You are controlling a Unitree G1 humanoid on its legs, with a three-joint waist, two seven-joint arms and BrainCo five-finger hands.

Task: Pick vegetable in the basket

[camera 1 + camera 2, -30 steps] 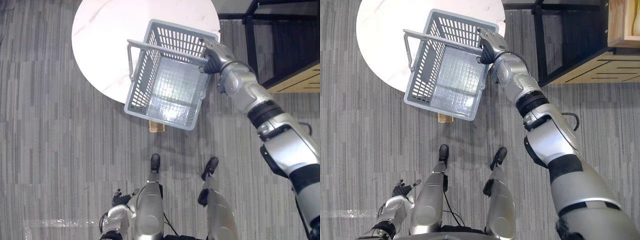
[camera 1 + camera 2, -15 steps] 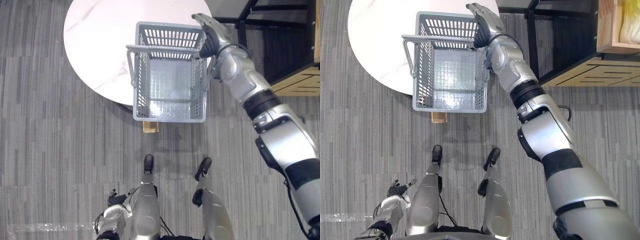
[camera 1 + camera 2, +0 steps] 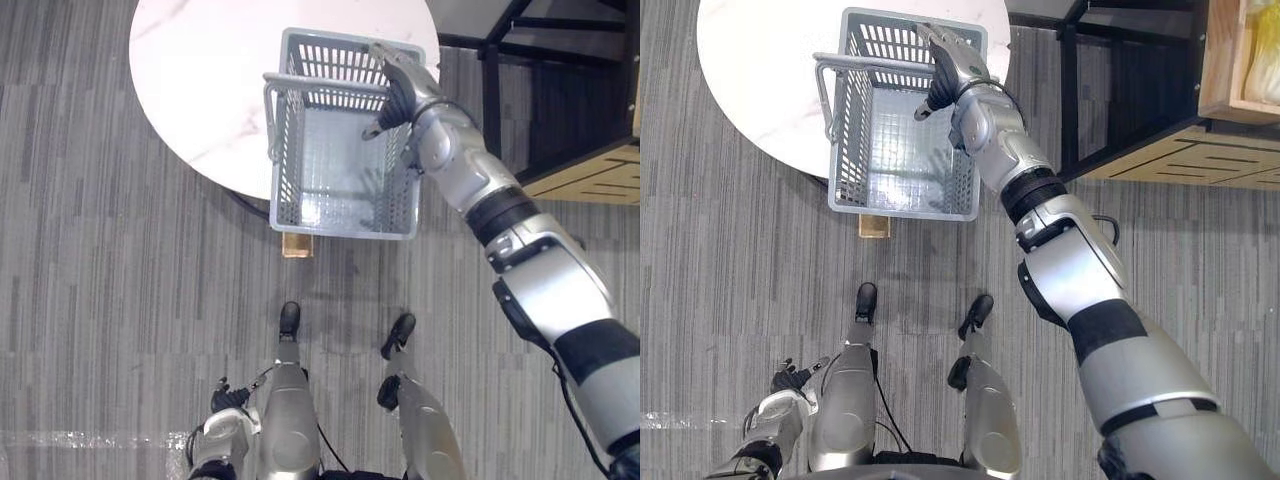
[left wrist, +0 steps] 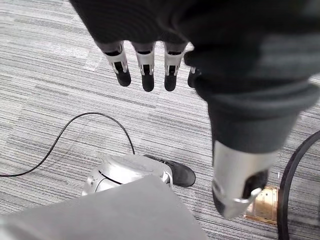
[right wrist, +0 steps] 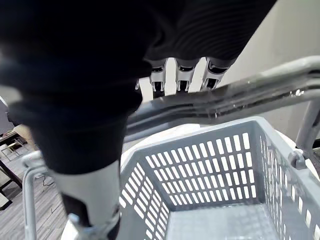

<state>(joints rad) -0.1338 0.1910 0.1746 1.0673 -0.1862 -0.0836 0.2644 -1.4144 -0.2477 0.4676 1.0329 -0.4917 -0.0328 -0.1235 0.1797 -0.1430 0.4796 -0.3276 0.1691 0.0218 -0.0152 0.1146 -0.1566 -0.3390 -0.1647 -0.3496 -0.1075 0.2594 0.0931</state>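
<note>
A grey plastic basket (image 3: 345, 228) stands on the near edge of a round white table (image 3: 200, 80), part of it hanging past the edge. Its inside is bare. Its handle (image 3: 320, 85) is raised across the far end. My right hand (image 3: 400, 92) reaches over the basket's far right corner, fingers (image 5: 182, 80) straight just above the handle (image 5: 240, 97), thumb spread apart below it; the hand is open. My left hand (image 3: 790, 380) hangs low by my side, fingers (image 4: 146, 75) straight above the carpet.
A dark metal frame (image 3: 495, 70) and a wooden shelf (image 3: 590, 170) stand right of the table. A wooden crate (image 3: 1225, 60) at the far right holds something pale yellow-green (image 3: 1265, 50). A small tan block (image 3: 297, 245) lies on the grey carpet under the basket.
The basket has turned from skewed to square with me. My right hand has left the basket's right rim and moved over the handle. The camera has shifted slightly.
</note>
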